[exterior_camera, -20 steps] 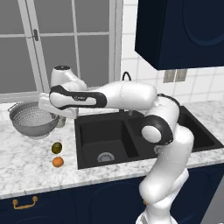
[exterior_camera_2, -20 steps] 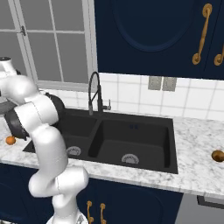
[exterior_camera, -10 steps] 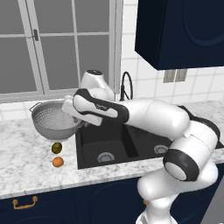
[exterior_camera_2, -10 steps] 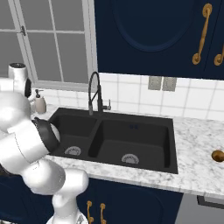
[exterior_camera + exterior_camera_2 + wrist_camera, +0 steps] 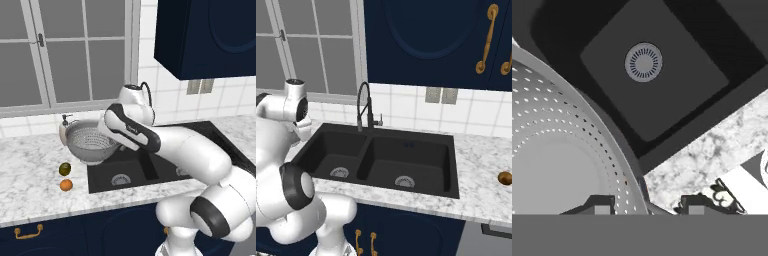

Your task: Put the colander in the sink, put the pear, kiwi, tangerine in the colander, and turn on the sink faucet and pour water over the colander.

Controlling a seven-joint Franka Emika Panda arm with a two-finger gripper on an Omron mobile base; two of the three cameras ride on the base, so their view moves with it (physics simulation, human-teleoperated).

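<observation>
From the left base view we see the arm stretched to the left with the colander (image 5: pixel 92 142) lifted off the marble counter (image 5: pixel 30 180), tilted so that its open side faces us, hanging over the left edge of the black sink (image 5: pixel 131 172). The hand sits at the colander's right rim, where the fingers are hidden behind the wrist. On the counter in front of the colander lie a dark olive fruit (image 5: pixel 64 169) and, just beside it toward us, the tangerine (image 5: pixel 66 185); both lie apart from the colander and outside the sink. A cream soap dispenser (image 5: pixel 64 126) stands behind the colander near the wall.

From the right base view we see the double-basin sink (image 5: pixel 383 157) with a silver drain in each basin, and the sink faucet (image 5: pixel 364 104) standing upright at its back edge, between the two basins. A small brown round thing (image 5: pixel 504 177) lies on the counter (image 5: pixel 481 195) well to the right of the sink.

In the hand view we see the fingers (image 5: pixel 601 204) wide apart astride the rim of the colander (image 5: pixel 557 160), one tip inside the perforated wall and the other outside it. Beyond the rim lies a sink basin with its round drain (image 5: pixel 643 62), and a strip of counter (image 5: pixel 707 150) runs along it.
</observation>
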